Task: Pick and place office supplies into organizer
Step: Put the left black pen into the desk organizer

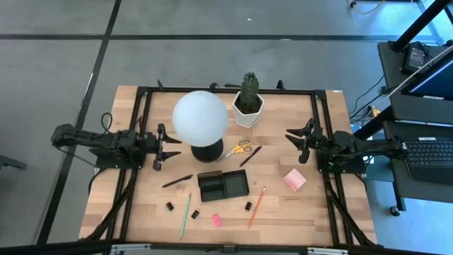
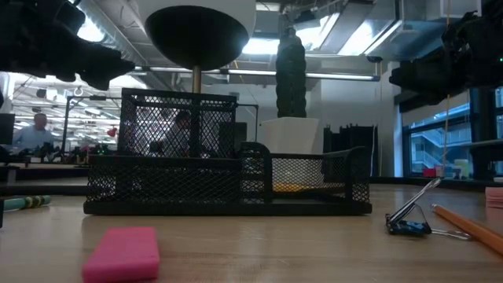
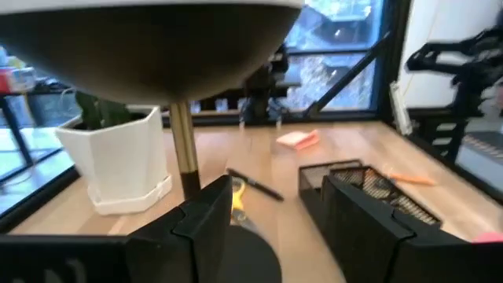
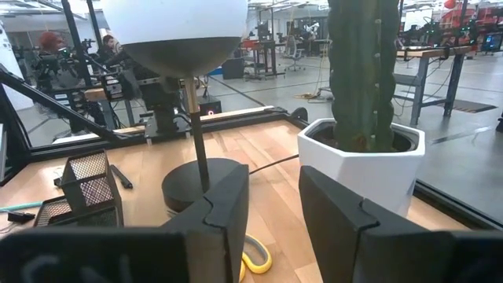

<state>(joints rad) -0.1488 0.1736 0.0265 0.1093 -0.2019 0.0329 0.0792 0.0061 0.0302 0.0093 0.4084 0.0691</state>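
Left tool [image 1: 161,146] open, empty, beside the globe lamp [image 1: 200,119]. Right tool [image 1: 303,141] partly open, holding nothing, near the cactus pot [image 1: 248,110]. Mesh organizer [image 1: 222,185] mid-bench, scissors [image 1: 238,149] behind it.

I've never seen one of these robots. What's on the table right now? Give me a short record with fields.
Organizer: black mesh tray, table centre, looks empty
Lamp: white globe on a black base, behind the tray
Cactus: white pot, beside the lamp
Scissors: yellow handles, right of lamp base, behind tray
Sticky notes: pink pad, right of tray
Eraser: pink, near front edge
Left gripper: open, holding nothing, at lamp's left
Right gripper: open, holding nothing, right of cactus
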